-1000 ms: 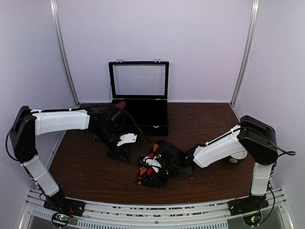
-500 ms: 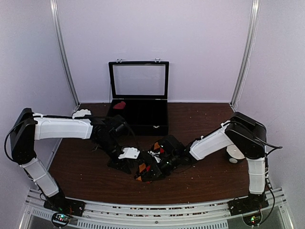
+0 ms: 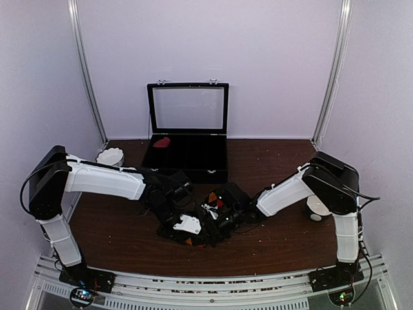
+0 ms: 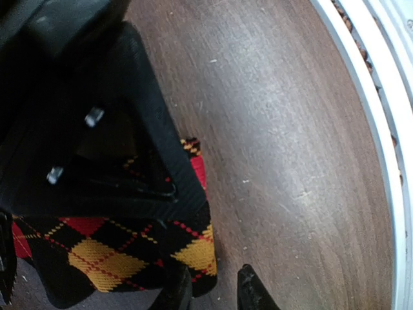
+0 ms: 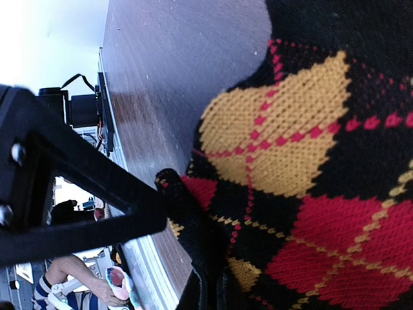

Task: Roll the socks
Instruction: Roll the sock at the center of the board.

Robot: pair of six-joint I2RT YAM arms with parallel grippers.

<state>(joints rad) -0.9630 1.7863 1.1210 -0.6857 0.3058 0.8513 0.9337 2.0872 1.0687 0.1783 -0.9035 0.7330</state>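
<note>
Argyle sock [image 4: 110, 258] pinched by right tool [image 3: 213, 212] — only left wrist view shows left tool [image 4: 213, 294] parted at its edge.

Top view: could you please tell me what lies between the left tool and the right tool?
The bunched argyle sock lies between the left tool and the right tool, as the top view shows.
</note>
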